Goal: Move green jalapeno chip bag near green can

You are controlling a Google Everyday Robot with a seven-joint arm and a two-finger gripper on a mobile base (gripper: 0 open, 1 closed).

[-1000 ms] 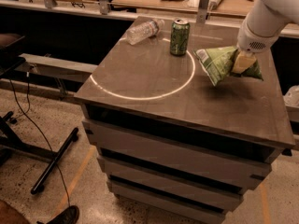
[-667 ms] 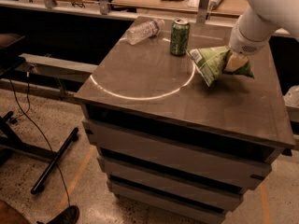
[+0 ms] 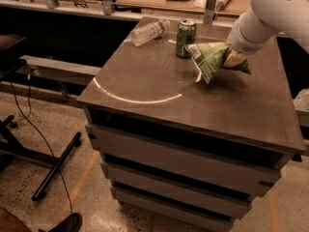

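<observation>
Holding chip bag (image 3: 208,59) by its right end in gripper (image 3: 234,58) jaws, upper right of frame, long axis pointing left, tip just beside can (image 3: 186,36).

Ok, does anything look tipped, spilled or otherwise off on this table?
Only the water bottle stands out: it lies on its side at the far-left corner of the table. The green can is upright. The gripper holds the green jalapeno chip bag tilted beside the can. No spill shows.
</observation>
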